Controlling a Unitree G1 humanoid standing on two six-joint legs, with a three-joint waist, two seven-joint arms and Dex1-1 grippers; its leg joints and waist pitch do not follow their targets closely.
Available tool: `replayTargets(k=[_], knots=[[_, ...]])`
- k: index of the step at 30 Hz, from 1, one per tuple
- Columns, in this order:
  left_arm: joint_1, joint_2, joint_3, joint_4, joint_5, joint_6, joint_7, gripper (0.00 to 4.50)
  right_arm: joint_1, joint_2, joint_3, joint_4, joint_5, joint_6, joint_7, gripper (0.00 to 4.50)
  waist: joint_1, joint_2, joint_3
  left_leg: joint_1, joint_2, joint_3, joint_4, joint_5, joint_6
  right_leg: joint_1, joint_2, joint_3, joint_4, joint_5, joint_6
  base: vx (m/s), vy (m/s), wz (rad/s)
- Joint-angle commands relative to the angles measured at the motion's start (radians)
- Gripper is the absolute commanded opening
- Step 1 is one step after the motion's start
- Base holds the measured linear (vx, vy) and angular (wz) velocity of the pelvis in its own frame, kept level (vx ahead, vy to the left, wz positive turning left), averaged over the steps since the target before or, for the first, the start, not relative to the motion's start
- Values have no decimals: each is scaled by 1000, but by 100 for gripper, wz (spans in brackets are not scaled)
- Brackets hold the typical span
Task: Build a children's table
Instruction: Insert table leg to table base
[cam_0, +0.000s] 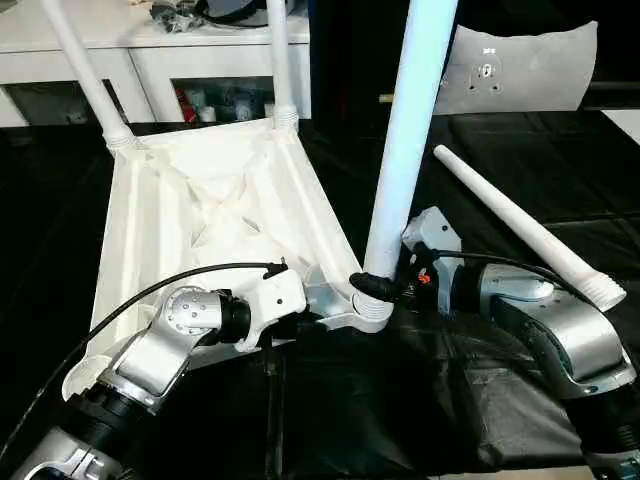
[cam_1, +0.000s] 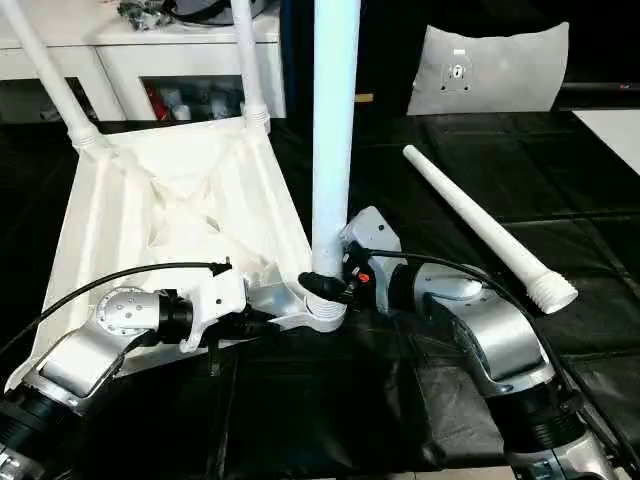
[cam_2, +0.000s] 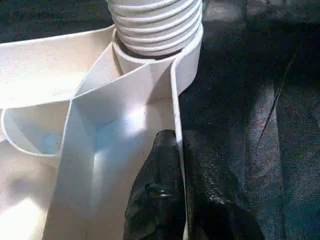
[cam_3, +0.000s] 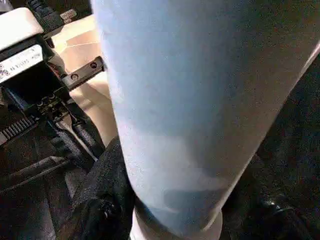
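Note:
The children's table top (cam_0: 200, 215) lies upside down on black cloth, X-ribs up. Two white legs (cam_0: 281, 60) stand screwed into its far corner sockets. A third leg (cam_0: 405, 150) stands upright in the near right socket (cam_0: 368, 318), its threads (cam_2: 155, 25) partly showing above the socket. My right gripper (cam_0: 378, 287) is closed around this leg (cam_3: 190, 100) just above the socket. Left of that corner, my left gripper (cam_2: 179, 147) is shut on the thin near rim wall (cam_2: 175, 90) of the top. A loose leg (cam_1: 480, 225) lies on the cloth to the right.
A white cabinet (cam_0: 150, 55) stands behind the table top. A pale flat panel (cam_0: 520, 65) leans at the back right. Black cloth (cam_0: 400, 400) covers the work surface in front of me. A black cable (cam_0: 170, 280) arcs over my left forearm.

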Motion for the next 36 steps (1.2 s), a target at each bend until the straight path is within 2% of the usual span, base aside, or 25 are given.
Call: replayTargets(k=[1, 7, 10, 11, 13, 14, 16, 19, 24, 27, 30, 31, 34, 36], knots=[[8, -2, -3, 2, -31, -48, -45, 0, 25, -8, 25, 59, -10, 40, 6, 190, -5, -27, -44, -2, 96, -38, -82, -134, 59, 29, -103, 66, -94, -361, -200, 0, 0, 0], [5, -4, -6, -17, -43, -53, -76, 0, 49, 31, 1, 122, 27, 32, 20, 190, -3, -21, -47, -3, 98, -41, -85, -153, 48, 29, -105, 66, -96, -375, -204, 0, 0, 0], [6, -4, -5, -17, -40, -57, -79, 0, 68, 44, -17, 154, 38, 24, 22, 190, 0, -19, -49, 0, 100, -40, -87, -147, 47, 29, -105, 66, -95, -341, -214, 0, 0, 0], [7, -3, -5, -16, -39, -60, -81, 0, 75, 47, -22, 164, 38, 18, 20, 190, 1, -15, -51, -1, 101, -40, -88, -138, 47, 32, -105, 65, -91, -302, -226, 0, 0, 0], [7, -3, -3, -16, -40, -60, -84, 0, 84, 49, -26, 175, 38, 10, 20, 190, 1, -16, -51, -1, 101, -38, -88, -135, 48, 32, -105, 65, -89, -270, -236, 0, 0, 0], [6, -3, -2, -16, -42, -59, -87, 0, 92, 51, -29, 181, 39, 4, 19, 190, 2, -17, -51, -3, 101, -38, -89, -136, 48, 33, -105, 65, -88, -268, -238, 0, 0, 0], [6, 1, 0, -13, -41, -64, -92, 0, 110, 57, -33, 189, 44, -10, 15, 190, 3, -12, -51, -2, 101, -38, -88, -147, 45, 33, -107, 65, -91, -282, -239, 0, 0, 0], [2, -1, 5, -4, -34, -66, -87, 0, 134, 74, -56, 193, 57, -26, 15, 190, 4, -15, -51, -2, 100, -39, -90, -157, 41, 34, -107, 65, -93, -311, -229, 0, 0, 0], [0, -5, 18, 7, -26, -66, -75, 0, 188, 93, -80, 183, 68, -95, 13, 190, 9, -12, -54, -2, 102, -38, -91, -143, 46, 33, -107, 65, -93, -292, -230, 0, 0, 0], [-1, -4, 21, 9, -27, -66, -76, 0, 211, 90, -74, 179, 43, -154, 14, 190, 12, -14, -53, -3, 101, -37, -92, -150, 47, 33, -107, 65, -96, -315, -222, 0, 0, 0], [3, -1, 24, 8, -26, -66, -78, 0, 240, 77, -45, 197, -32, -248, -8, 190, 12, -15, -48, -3, 102, -38, -95, -173, 43, 30, -107, 65, -100, -355, -208, 0, 0, 0], [3, -1, 24, 8, -26, -66, -78, 0, 240, 77, -45, 197, -32, -248, -8, 190, 12, -15, -48, -3, 102, -38, -95, -173, 43, 30, -107, 65, -100, -355, -208, 0, 0, 0], [4, 2, 23, 5, -23, -66, -81, 0, 248, 31, 20, 198, -108, -303, 13, 190, 6, -21, -42, -2, 101, -42, -99, -217, 38, 25, -107, 66, -108, -446, -183, 0, 0, 0], [4, 2, 24, 5, -23, -66, -80, 0, 247, 25, 29, 200, -114, -309, 21, 190, 4, -19, -40, -2, 101, -42, -100, -229, 37, 22, -107, 68, -111, -466, -173, 0, 0, 0]])
